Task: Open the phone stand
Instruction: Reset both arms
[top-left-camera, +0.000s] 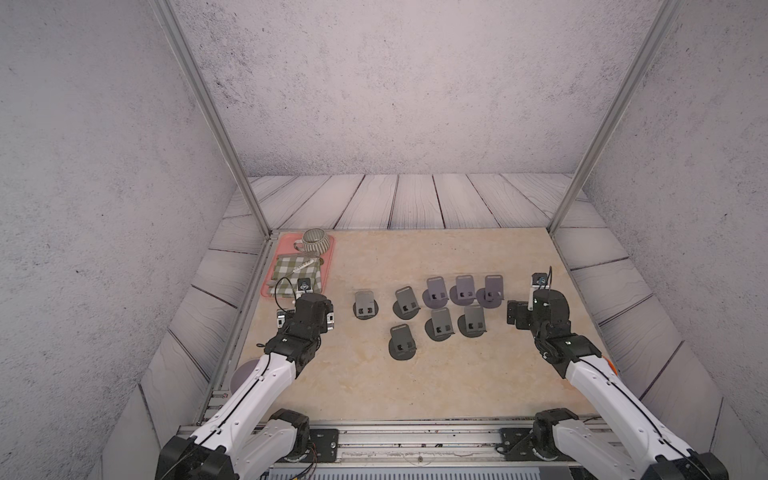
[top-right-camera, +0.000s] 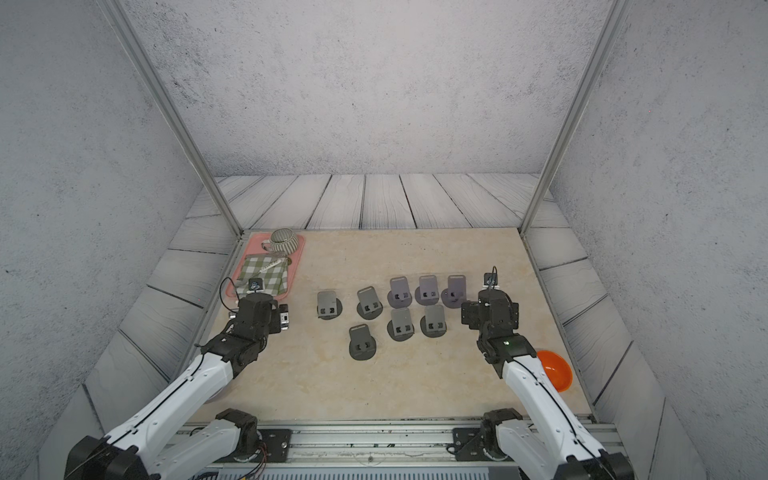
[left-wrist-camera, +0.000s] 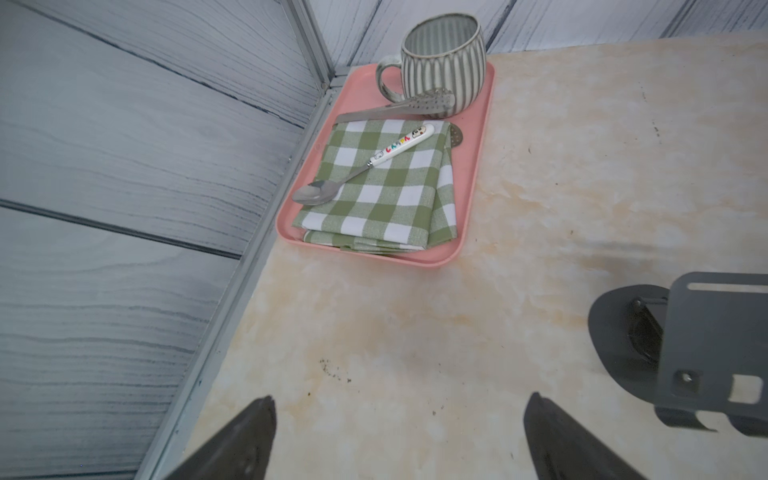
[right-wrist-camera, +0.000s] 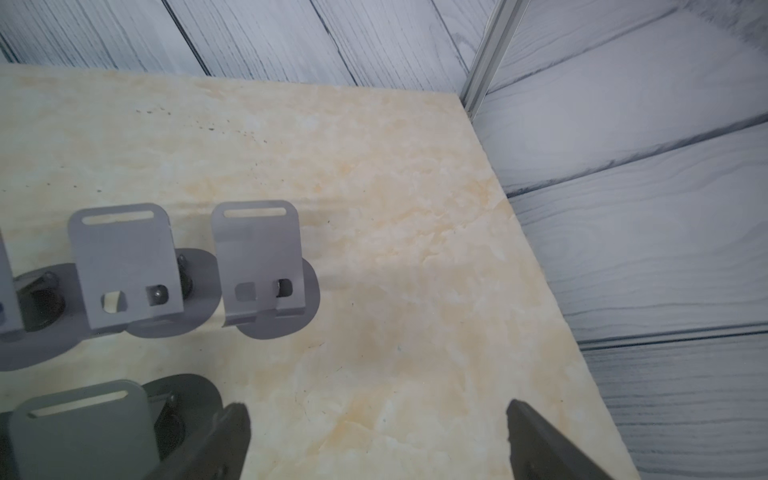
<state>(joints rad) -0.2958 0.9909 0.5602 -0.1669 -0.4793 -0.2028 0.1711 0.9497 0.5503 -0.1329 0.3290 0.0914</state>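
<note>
Phone stand (left-wrist-camera: 715, 332) beside left end effector (left-wrist-camera: 401, 397) (untouched).

L arm (top-left-camera: 266, 376) reaches fwd from its base, white forearm angled inward, black wrist pitched down. L gripper (left-wrist-camera: 401, 399) is spread wide, nothing betw. its dark fingers (left-wrist-camera: 245, 444). R arm (top-left-camera: 594, 374) mirrors it on the opp. side, wrist also tipped down. R gripper (right-wrist-camera: 376, 403) likewise spread wide & empty. The 2 arms sit well apart.
</note>
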